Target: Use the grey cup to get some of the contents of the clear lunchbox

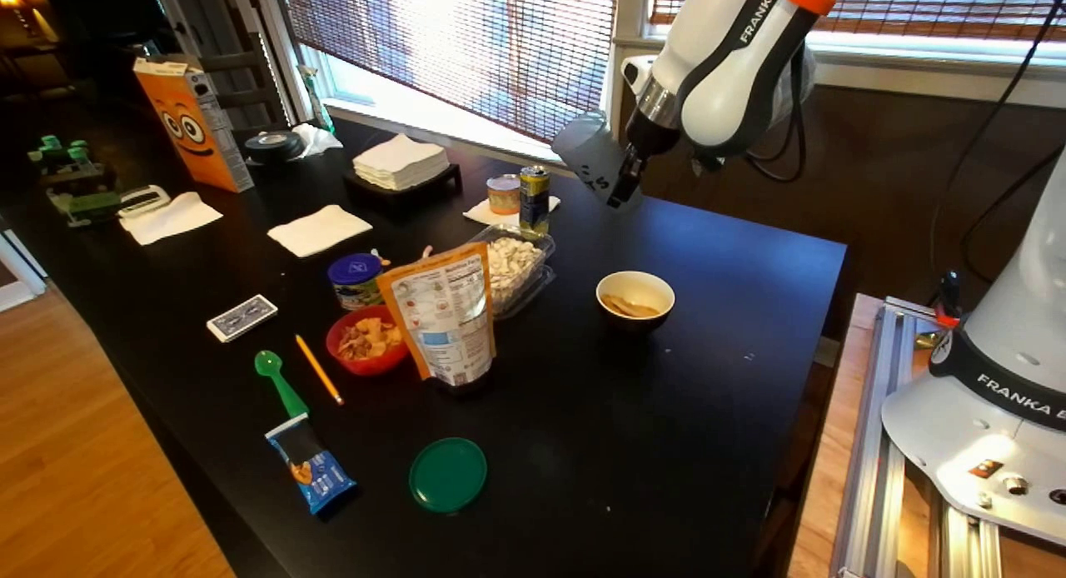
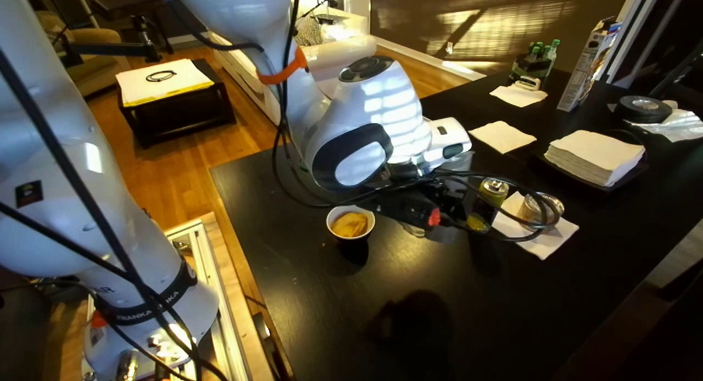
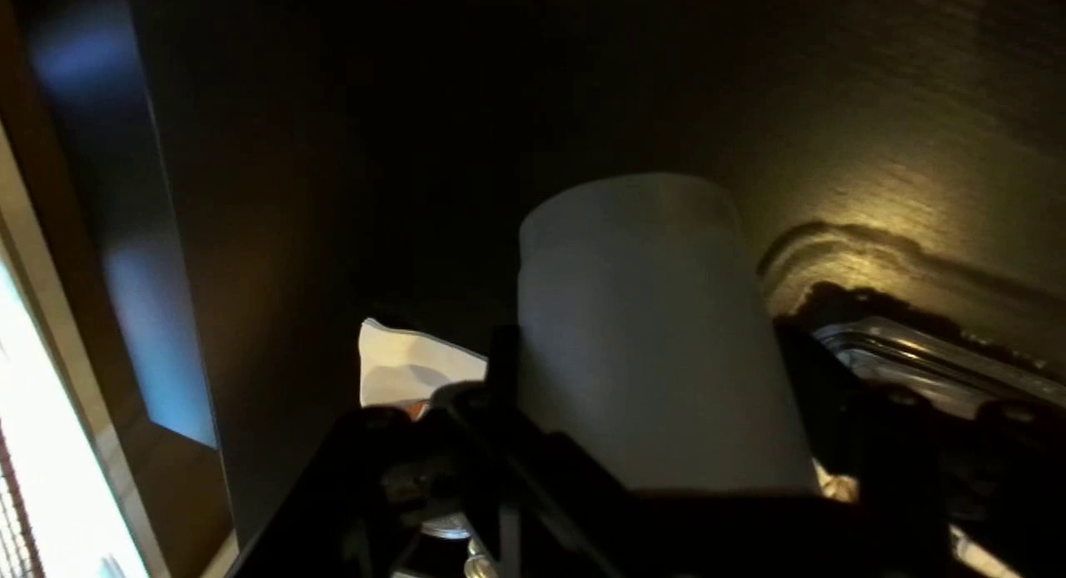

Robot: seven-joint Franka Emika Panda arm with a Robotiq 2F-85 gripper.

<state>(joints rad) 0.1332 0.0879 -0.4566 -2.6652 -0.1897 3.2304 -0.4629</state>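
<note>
Foremost in the wrist view is the tool (image 3: pixel 658 366), its fingers (image 3: pixel 505 366) set one on either side of the grey cup (image 3: pixel 650 278) and closed upon it. The cup is held by its wall, well above the counter (image 1: pixel 625 445); such a side grip presumably leaves both ends free, so that the rim may serve as a scoop. Its axis is tilted; which end is the mouth, and whether anything lies within, cannot be told. The clear lunchbox (image 1: pixel 546 250) stands on the counter, apart from the cup, its pale pieces (image 1: pixel 510 261) exposed, an arrangement suited to dipping from above. A can (image 1: pixel 534 196) stands near it, and an upright pouch (image 1: pixel 445 311) screens part of it in an exterior view; both would appear to narrow the approach. The arm (image 1: pixel 716 116) reaches out from its base (image 1: pixel 974 428) over the counter, bent, with the wrist (image 1: pixel 660 103) slanting downward and the tool directed obliquely toward the surface. Judged from this pose, the step in hand is bringing the cup to the lunchbox; a descent with a steeper tilt seems to be called for next.
</note>
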